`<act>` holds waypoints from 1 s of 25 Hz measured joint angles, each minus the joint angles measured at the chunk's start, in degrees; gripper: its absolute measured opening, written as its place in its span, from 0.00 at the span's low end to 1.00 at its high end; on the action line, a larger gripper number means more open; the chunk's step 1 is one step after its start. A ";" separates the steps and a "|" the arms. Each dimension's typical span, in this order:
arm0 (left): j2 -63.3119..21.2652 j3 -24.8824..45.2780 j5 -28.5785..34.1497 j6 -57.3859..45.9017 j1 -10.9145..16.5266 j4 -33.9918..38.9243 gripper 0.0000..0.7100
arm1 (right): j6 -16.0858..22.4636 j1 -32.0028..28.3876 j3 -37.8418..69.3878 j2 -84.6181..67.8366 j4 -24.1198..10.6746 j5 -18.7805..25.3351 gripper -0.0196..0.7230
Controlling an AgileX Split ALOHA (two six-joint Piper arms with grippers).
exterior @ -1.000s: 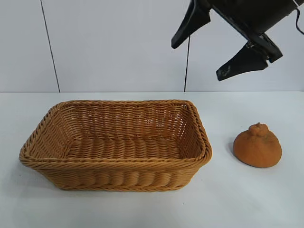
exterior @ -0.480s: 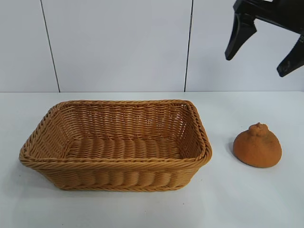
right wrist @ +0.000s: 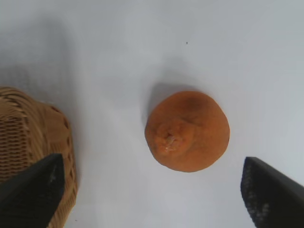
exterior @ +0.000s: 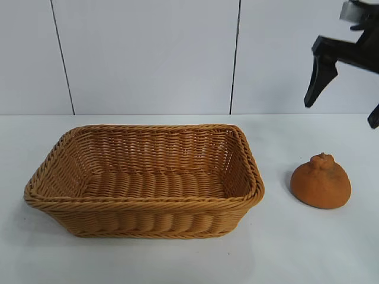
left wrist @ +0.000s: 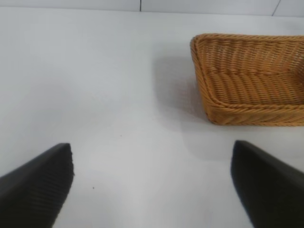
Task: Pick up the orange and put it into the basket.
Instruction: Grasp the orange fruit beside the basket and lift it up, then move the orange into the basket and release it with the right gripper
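Black and smooth, the right gripper hangs high in the air at the right side of the outside view. Its two fingers stand wide apart and hold nothing. One finger shows fully; the other is cut off by the picture's edge, so only its tip peeks in. The arm above it is cut off too.

Right under the gripper sits the orange. It rests on the white table, alone, touching nothing. In the right wrist view the orange lies between the two finger tips, well below them. It is dull orange, round and squat, with rough skin and a bumpy knob on top. A soft shadow lies beside it.

Near the orange, but not touching it, stands the basket. It is tan-brown, woven, long and boxy, with sloping sides and a braided rim. Nothing shows inside it. Only one corner of the basket shows in the right wrist view, partly hidden behind a finger.

The left gripper cannot be seen from outside. Its own camera shows two dark ribbed fingers spread wide above bare table, holding nothing. The basket lies farther off, cut by that picture's edge.

Behind the table is a pale wall with thin dark lines.
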 joint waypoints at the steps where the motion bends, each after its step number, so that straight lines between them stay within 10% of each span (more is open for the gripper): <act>1: 0.00 0.00 0.00 0.00 0.00 0.00 0.90 | 0.00 0.00 0.00 1.36 -0.20 -0.27 0.96; 4: 0.00 0.00 0.00 0.00 0.00 0.00 0.90 | 0.00 0.00 0.00 3.34 -0.94 -1.02 0.86; 11: 0.00 0.00 0.00 0.00 0.00 0.00 0.90 | -0.05 0.00 -0.30 2.98 -0.98 -0.03 0.08; 25: 0.00 0.00 0.00 0.00 0.00 0.00 0.90 | -2.13 0.00 -0.25 -17.52 -0.13 2.05 0.09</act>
